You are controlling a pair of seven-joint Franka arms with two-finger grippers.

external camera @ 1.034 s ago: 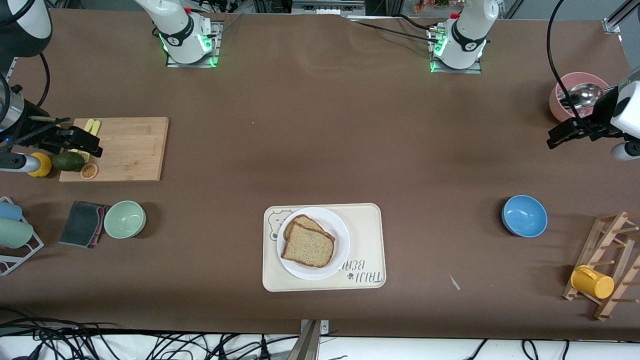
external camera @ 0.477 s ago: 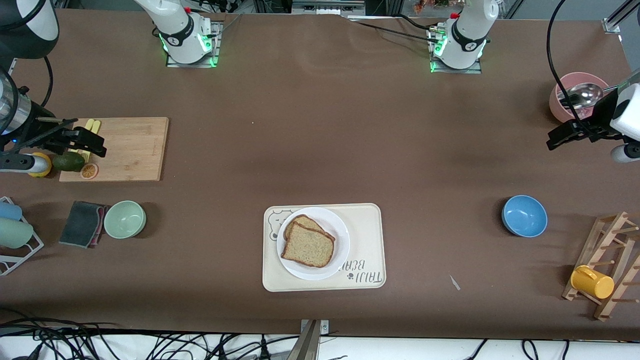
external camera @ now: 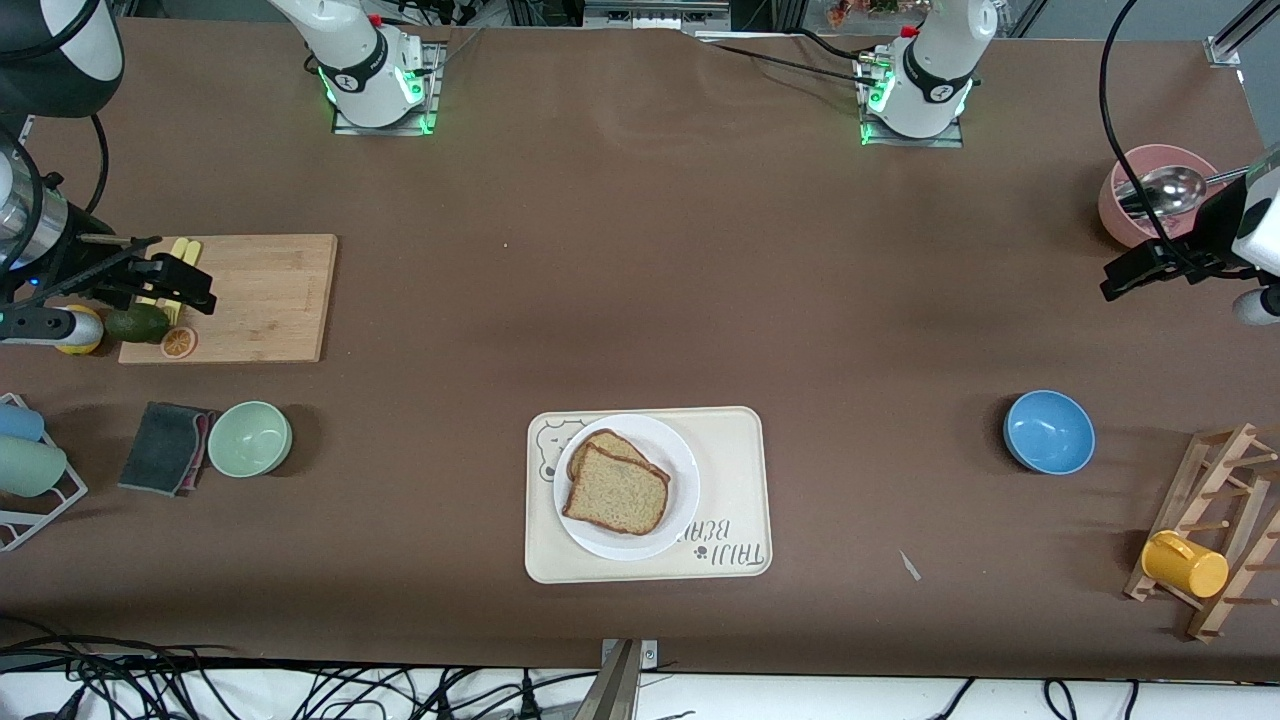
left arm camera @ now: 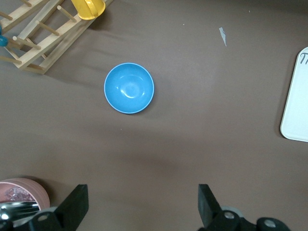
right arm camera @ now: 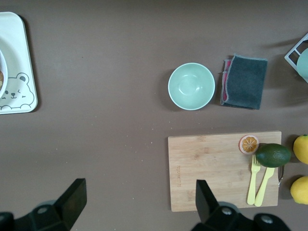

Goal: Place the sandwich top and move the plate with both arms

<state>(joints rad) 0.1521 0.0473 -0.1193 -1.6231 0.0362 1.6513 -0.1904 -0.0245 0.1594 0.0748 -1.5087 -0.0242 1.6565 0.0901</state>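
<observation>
The sandwich top [external camera: 617, 492], a brown bread slice, lies on another slice on the white plate [external camera: 682, 470]. The plate sits on a cream bear tray [external camera: 735, 480], near the front camera at mid-table. My left gripper [external camera: 1128, 272] hangs open and empty in the air at the left arm's end of the table; its jaws [left arm camera: 142, 199] frame bare tabletop, with the blue bowl [left arm camera: 129, 88] farther off. My right gripper [external camera: 195, 285] hangs open and empty over the cutting board [external camera: 260, 295], its jaws [right arm camera: 139, 192] wide apart.
A blue bowl [external camera: 1049, 431] and a wooden rack with a yellow cup [external camera: 1185, 563] stand toward the left arm's end, as does a pink bowl with a spoon [external camera: 1150, 190]. A green bowl [external camera: 250, 438], dark cloth [external camera: 165, 447], avocado and citrus lie toward the right arm's end.
Both grippers have drifted slightly, the right one a little toward mid-table. Bread and plate have not moved.
</observation>
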